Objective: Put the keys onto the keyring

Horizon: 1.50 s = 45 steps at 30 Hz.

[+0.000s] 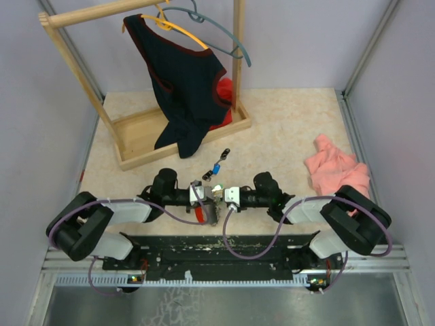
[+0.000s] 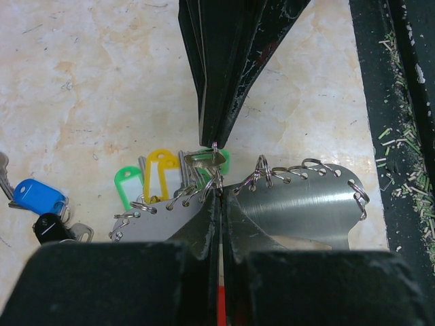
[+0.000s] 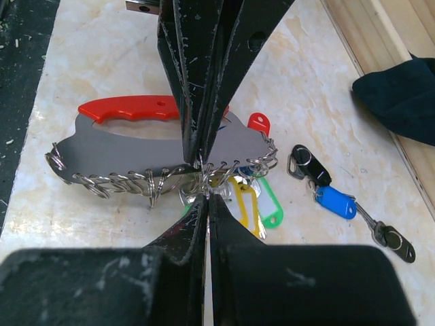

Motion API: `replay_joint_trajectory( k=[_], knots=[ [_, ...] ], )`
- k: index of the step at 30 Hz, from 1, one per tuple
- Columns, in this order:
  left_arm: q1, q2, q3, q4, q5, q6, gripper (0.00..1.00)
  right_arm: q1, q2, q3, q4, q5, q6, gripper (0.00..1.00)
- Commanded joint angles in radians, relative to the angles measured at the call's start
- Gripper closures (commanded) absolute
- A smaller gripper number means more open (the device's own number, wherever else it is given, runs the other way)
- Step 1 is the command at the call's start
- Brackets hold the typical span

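We clench the left end effector on the keyring, which lies mid-bench. The right end effector, also clenched, seems to pinch the same keyring. We should steady the ring and thread gently.

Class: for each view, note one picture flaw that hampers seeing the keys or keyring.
Top external: even light, but keys tiny. Left wrist: glare streaks the keyring; near fingers blurred. Right wrist: no glare, blue key sharp.
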Motion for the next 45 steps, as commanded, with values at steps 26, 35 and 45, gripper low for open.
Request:
replay_joint_trajectory(
  k=[26, 35, 45],
  knots=[
    [-0.003, 0.009, 0.033, -0.003, 0.032, 0.014, 0.99, 0.014, 0.025, 0.042, 0.071, -0.064, 0.004, 1.0],
    [-0.004, 0.006, 0.03, 0.001, 0.03, 0.011, 0.99, 0.014, 0.033, 0.053, 0.052, -0.076, 0.014, 1.0],
    [-0.004, -0.004, 0.024, 0.003, 0.027, 0.014, 0.99, 0.014, 0.03, 0.075, -0.012, -0.073, 0.047, 1.0]
  ],
)
